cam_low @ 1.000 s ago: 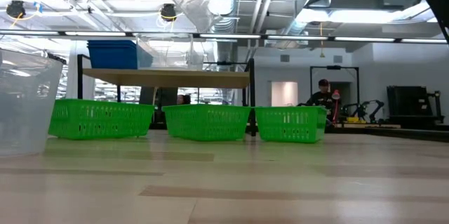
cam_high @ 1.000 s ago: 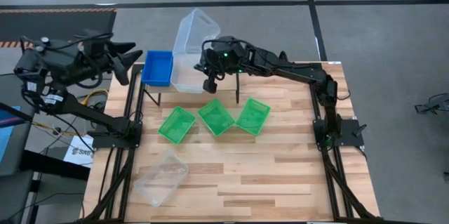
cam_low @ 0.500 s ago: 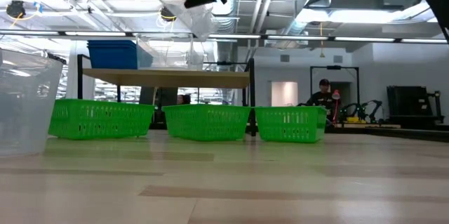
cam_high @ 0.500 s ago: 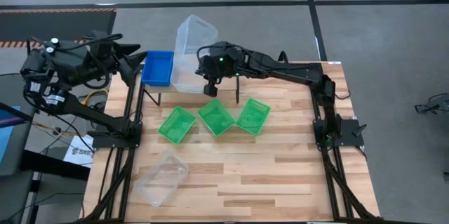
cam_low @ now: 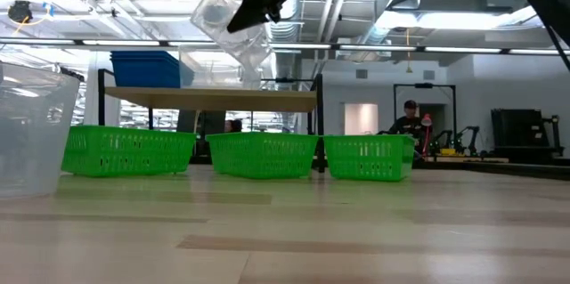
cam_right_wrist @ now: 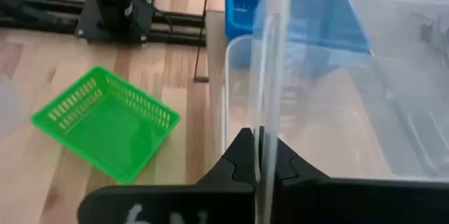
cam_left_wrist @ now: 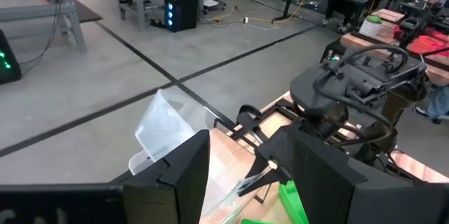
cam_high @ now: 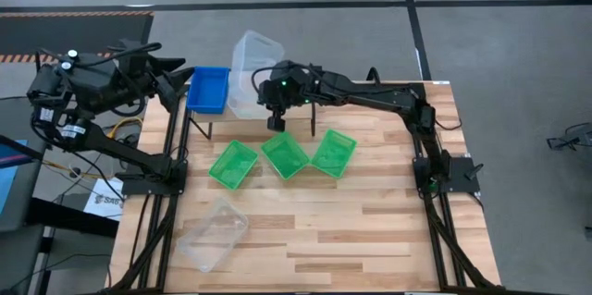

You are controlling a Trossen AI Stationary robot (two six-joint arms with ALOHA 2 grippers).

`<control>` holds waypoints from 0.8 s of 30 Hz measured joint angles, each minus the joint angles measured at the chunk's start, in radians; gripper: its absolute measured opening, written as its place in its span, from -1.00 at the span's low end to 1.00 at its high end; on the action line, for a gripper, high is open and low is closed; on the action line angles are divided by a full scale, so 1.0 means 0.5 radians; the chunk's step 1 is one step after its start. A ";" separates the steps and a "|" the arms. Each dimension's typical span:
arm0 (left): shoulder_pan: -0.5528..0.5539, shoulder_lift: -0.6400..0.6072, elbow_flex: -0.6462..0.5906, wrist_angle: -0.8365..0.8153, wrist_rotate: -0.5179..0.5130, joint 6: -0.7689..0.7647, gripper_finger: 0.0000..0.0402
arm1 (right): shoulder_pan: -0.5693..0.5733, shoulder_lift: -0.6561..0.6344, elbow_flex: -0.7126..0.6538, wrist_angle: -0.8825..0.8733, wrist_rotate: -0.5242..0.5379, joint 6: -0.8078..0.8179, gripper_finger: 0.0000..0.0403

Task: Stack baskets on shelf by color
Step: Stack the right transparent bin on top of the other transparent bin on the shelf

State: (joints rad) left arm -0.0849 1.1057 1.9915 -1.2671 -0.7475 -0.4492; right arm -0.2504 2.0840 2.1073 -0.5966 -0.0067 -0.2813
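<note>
My right gripper [cam_high: 269,93] is shut on a clear basket [cam_high: 252,55] and holds it tilted above the shelf [cam_low: 209,97], over a second clear basket [cam_high: 242,103] that stands on the shelf top. A blue basket [cam_high: 208,89] stands beside it on the shelf. Three green baskets [cam_high: 233,163] [cam_high: 285,153] [cam_high: 333,152] sit in a row on the table in front of the shelf. A third clear basket [cam_high: 213,232] lies near the table's near left corner. My left gripper [cam_high: 176,80] is open and empty, left of the blue basket. My right gripper pinches one wall of the clear basket at its rim [cam_right_wrist: 265,136], one finger on each face of the wall. The basket is lifted clear and tilted, beside and below the fingers [cam_low: 223,21], above the clear basket on the shelf.
The shelf's black legs [cam_high: 314,124] stand just behind the green baskets. The slatted table has open wood [cam_high: 370,230] at its near right. People and equipment show in the room beyond [cam_low: 411,119].
My right gripper has gone down and a little toward the table's left with the clear basket, which has come lower and tipped over the clear basket on the shelf. My left arm has barely moved.
</note>
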 joint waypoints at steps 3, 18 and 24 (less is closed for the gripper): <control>0.000 0.000 0.000 0.001 -0.004 0.000 -0.12 | 0.002 0.000 0.001 -0.002 0.002 0.000 -0.94; 0.000 0.000 0.000 0.003 -0.055 0.069 -0.12 | 0.016 -0.003 0.001 -0.171 0.002 0.079 -0.88; 0.000 0.000 0.000 0.003 -0.055 0.091 -0.12 | 0.015 -0.005 0.001 -0.162 0.002 0.025 -0.73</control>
State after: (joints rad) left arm -0.0849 1.1057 1.9915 -1.2655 -0.7749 -0.4038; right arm -0.2428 2.0815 2.1078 -0.6774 -0.0055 -0.2687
